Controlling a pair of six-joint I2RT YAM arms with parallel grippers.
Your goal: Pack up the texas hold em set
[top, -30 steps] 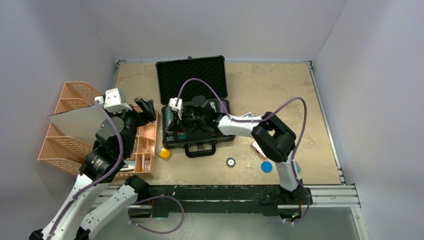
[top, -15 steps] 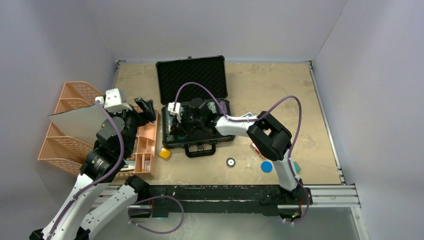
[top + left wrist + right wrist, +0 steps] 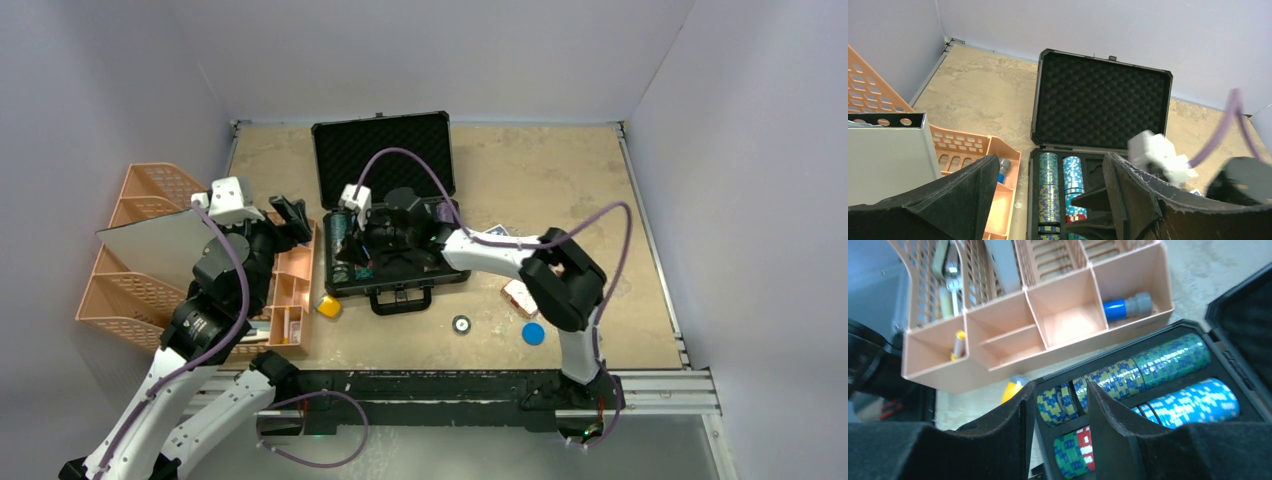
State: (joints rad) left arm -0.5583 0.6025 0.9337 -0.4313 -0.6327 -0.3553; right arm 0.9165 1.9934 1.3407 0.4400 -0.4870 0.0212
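The black briefcase [image 3: 382, 152] lies open at mid table, its foam lid raised at the back. Its base holds rows of poker chips: a green and yellow-blue row [image 3: 1049, 190] and a light blue row [image 3: 1074, 172], which also show in the right wrist view [image 3: 1148, 362]. My right gripper [image 3: 1062, 390] is open and empty, just above the chips at the case's front left corner [image 3: 352, 252]. My left gripper [image 3: 1048, 172] is open and empty, over the orange organizer [image 3: 292, 212]. A red card deck [image 3: 518, 295], a blue disc [image 3: 533, 333] and a round black-and-white button [image 3: 461, 323] lie on the table in front of the case.
An orange organizer [image 3: 150, 250] with a grey panel stands at the left; its small tray [image 3: 1068, 322] holds a blue-and-grey marker. A small yellow block [image 3: 328, 306] lies between tray and case. Walls enclose the table on three sides.
My right gripper has stayed over the case's left side, and its elbow has swung right. The left arm has not moved.
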